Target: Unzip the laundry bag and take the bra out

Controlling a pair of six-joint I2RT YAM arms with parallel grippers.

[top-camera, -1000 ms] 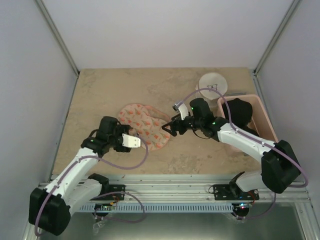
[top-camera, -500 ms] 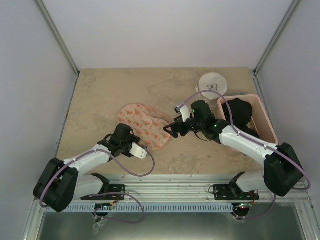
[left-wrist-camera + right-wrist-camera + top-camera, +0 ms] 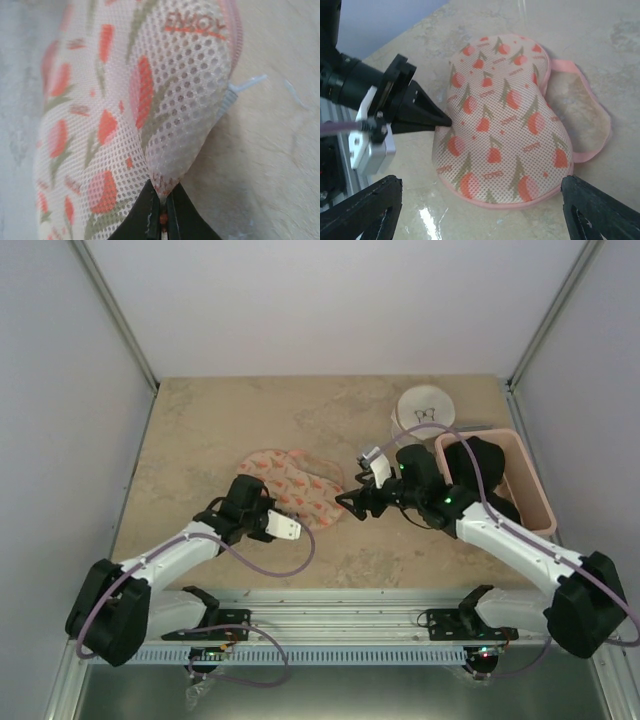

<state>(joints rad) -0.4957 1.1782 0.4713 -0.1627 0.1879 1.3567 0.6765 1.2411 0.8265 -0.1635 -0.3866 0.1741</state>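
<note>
Beige tabletop (image 3: pixel 200 430): left gripper (image 3: pixel 161 216) pinches the laundry bag (image 3: pixel 125 100) edge (right gripper (image 3: pixel 480 196) spread wide, empty).

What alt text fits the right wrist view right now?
The left end effector, black and pointed, pinches the left edge of a flat cream-pink mesh laundry bag with orange-red print lying on a beige stone-patterned table. The right end effector shows at the bottom corners, fingers wide apart.
</note>
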